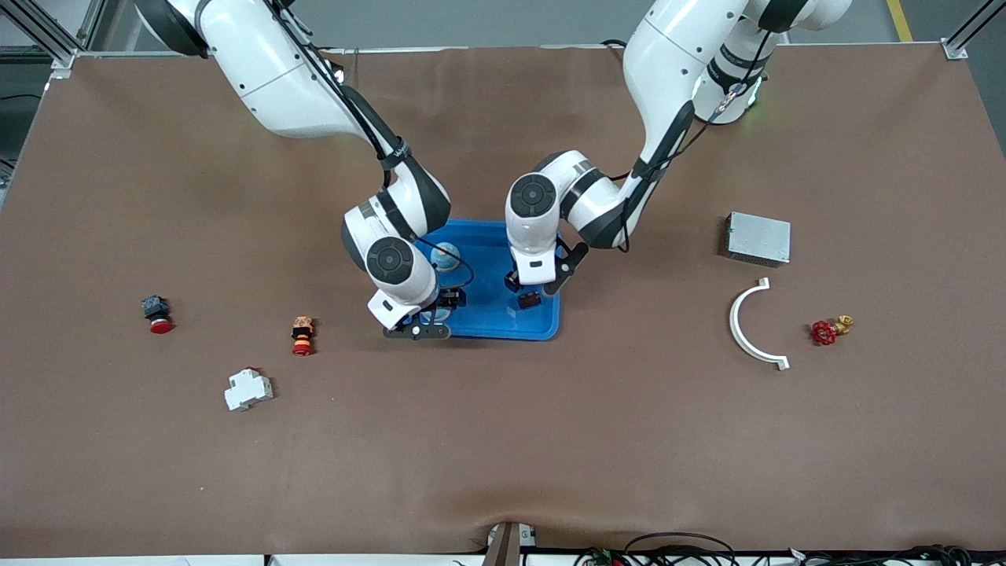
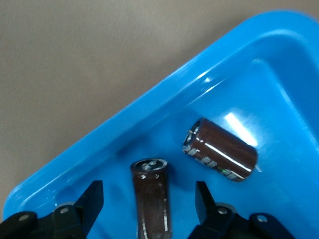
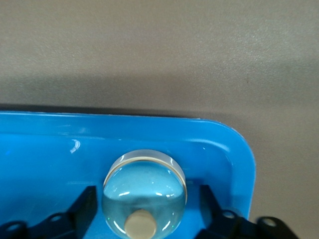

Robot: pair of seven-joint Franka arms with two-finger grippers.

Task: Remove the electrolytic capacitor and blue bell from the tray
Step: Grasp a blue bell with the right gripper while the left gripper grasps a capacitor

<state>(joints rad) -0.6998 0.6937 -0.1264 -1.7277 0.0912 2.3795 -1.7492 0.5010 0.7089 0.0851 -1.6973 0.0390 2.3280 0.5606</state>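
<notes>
Blue tray (image 1: pixel 542 322), dk brown capacitors (image 2: pixel 222 149), pale silvery-blue bell (image 3: pixel 144 191), brown table (image 1: pixel 503 440)

No text, label, brand or number can be read anywhere. The lying capacitor (image 2: pixel 221 149) in the blue tray (image 2: pixel 149 107) carries small pale markings along its brown sleeve, toward 7 o'clock of its middle, but they are too blurred to make out.

Both arms stretched inward, left gripper (image 2: pixel 149 206) and right gripper (image 3: pixel 144 209) lowered, fingers apart.
</notes>
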